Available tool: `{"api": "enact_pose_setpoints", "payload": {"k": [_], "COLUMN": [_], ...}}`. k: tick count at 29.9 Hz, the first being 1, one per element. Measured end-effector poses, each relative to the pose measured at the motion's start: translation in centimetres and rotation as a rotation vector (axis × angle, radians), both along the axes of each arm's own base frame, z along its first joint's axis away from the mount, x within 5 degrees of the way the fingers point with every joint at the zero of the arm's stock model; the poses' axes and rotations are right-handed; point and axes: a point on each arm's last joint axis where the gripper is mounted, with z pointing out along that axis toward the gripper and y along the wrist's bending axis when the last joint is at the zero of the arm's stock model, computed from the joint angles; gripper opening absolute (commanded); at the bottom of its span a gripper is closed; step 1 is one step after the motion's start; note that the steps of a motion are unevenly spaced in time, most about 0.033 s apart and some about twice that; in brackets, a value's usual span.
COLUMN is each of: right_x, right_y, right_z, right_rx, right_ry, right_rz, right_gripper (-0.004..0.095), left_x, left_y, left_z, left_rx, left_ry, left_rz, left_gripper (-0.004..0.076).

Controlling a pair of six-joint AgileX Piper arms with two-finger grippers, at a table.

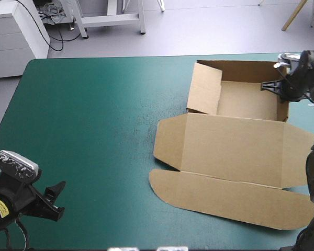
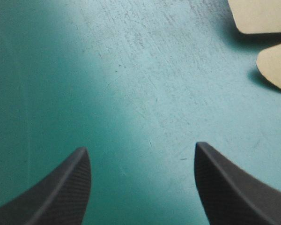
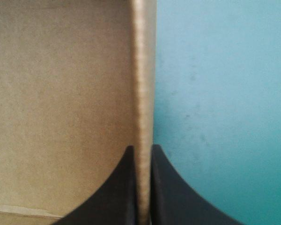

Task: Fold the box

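Brown box half built on the right part of the teal-green table.
The box has its tray at the far right with walls up, and its lid lies flat toward the near edge. Only the right wrist view shows that the right claw is almost closed on the tray's right wall, one black finger on each side. The left claw is raised above the table at the near left corner, fingers wide apart and holding nothing; its own view shows two rounded corners of the box ahead.

Brown box, tray walls up, lid flat; right end effector on its right wall
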Motion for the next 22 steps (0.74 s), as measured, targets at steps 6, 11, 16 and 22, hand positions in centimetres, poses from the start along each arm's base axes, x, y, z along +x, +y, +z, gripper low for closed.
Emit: {"api": "enact_pose_setpoints", "payload": {"k": [6,11,16,22], "right_x": [-0.9,-1.6,-2.9,-4.6], "right_y": [-4.1,-6.4,-9.0,-11.8], "right_z": [0.0,-0.1,-1.1,-3.3], "right_rx": [-0.014,-0.029,-0.028,-0.017], "right_ry": [-0.002,0.004,0.04,0.081], "right_rz": [-0.086,-0.128,-0.192,-0.248], "right_gripper": [-0.0018,-0.0017,-0.0018,-0.0018], "left_x": [0.0,0.1,0.1,0.1], "left_y": [0.0,0.1,0.2,0.2], "left_z": [0.0,0.0,0.0,0.0], "left_rx": [0.002,0.015,0.019,0.019], "left_ry": [-0.001,-0.007,-0.009,-0.009], "left_rz": [0.001,0.008,0.01,0.01], "left_gripper": [0.0451,0.0451,0.0451,0.0451]}}
